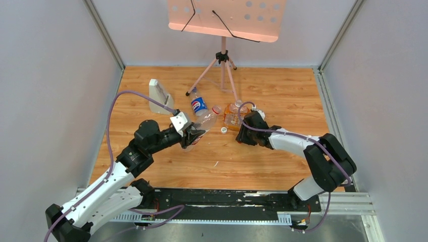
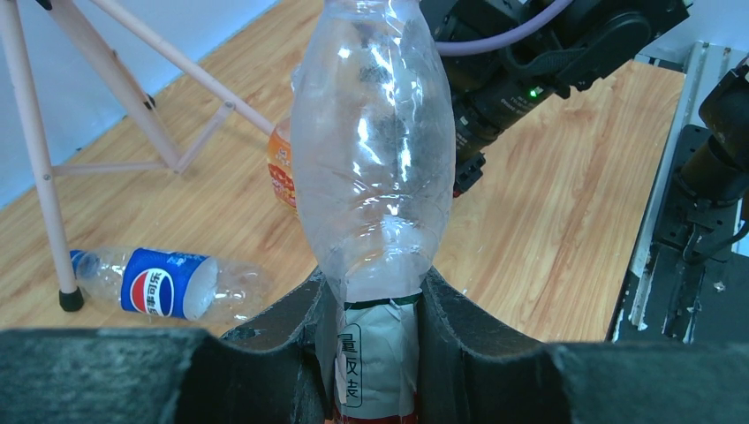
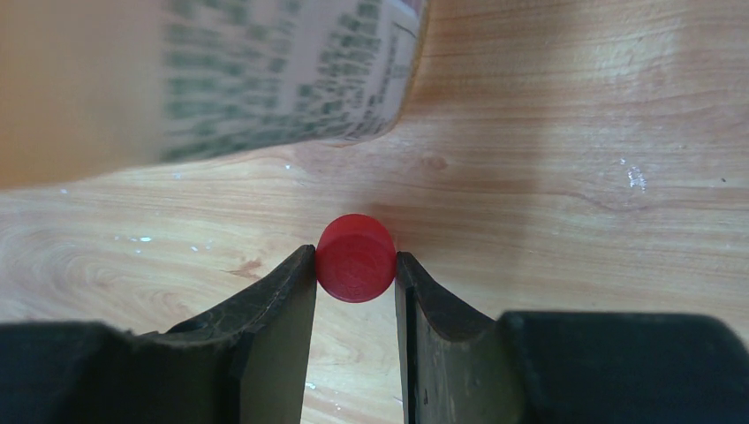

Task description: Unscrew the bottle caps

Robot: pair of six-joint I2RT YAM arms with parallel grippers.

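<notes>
The red cap [image 3: 355, 252] sits pinched between the two fingers of the right tool [image 3: 355, 265], low over the wood; whether it touches the counter [image 1: 282, 101] I cannot tell. Just far of it, blurred in the right wrist view, is the printed side of the squat orange bottle [image 1: 233, 115], which stands close against the right tool's far-left side.

The left tool [image 2: 371, 291] is closed on the labelled lower part of the red-white-green bottle [image 2: 371, 150]. The bottle's clear, crumpled body runs away from the fingers toward the far right, its neck end reaching near the orange bottle. Between the two tools, the white cap [image 1: 223, 130] lies loose on the counter.

To the far left of the held bottle the Pepsi bottle [image 2: 168, 283] lies on its side, with a blue cap [image 2: 78, 260] on its neck beside one foot of the pink tripod [image 1: 222, 75]. The tripod's legs stand just behind the bottles and carry a pink perforated tray [image 1: 225, 17] above the far edge. A pale grey block [image 1: 159, 96] stands upright to the left, apart from the bottles.

The counter is light wood grain with small white flecks, closed in by pale grey walls on the left, far and right sides. A black rail [image 1: 227, 199] holds the arm bases along the near edge.
</notes>
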